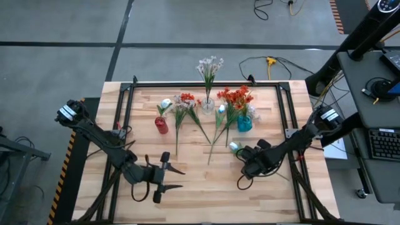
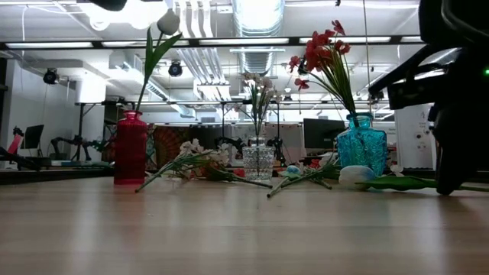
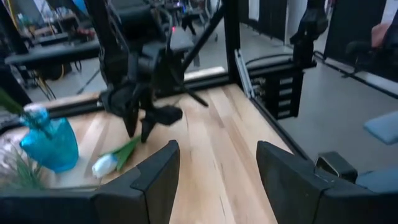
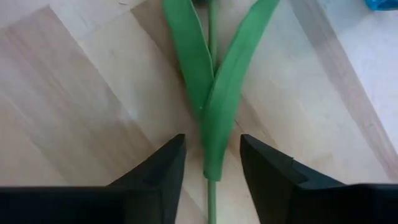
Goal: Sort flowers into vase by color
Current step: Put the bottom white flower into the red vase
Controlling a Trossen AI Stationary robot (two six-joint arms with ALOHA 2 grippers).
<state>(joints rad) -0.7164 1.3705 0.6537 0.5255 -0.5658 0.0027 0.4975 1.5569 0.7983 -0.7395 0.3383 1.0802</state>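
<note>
A white tulip (image 1: 234, 147) lies flat on the table; its bud (image 2: 355, 177) points toward the blue vase. My right gripper (image 1: 249, 159) is low over it and open. Its fingers (image 4: 212, 142) stand on either side of the green stalk (image 4: 211, 193), just behind the two leaves (image 4: 214, 93), with a gap on both sides. My left gripper (image 1: 175, 177) waits open near the table's near edge, and its wrist view (image 3: 217, 155) looks toward the tulip (image 3: 106, 165). More loose stems (image 1: 187, 115) lie between the vases.
A red vase (image 1: 161, 125) holds a white tulip. A clear glass vase (image 1: 207, 105) holds pale sprays, and a blue vase (image 1: 244, 122) holds orange-red blooms. They stand in a row toward the far edge. Bare wood (image 1: 206, 187) lies between the arms at the near side.
</note>
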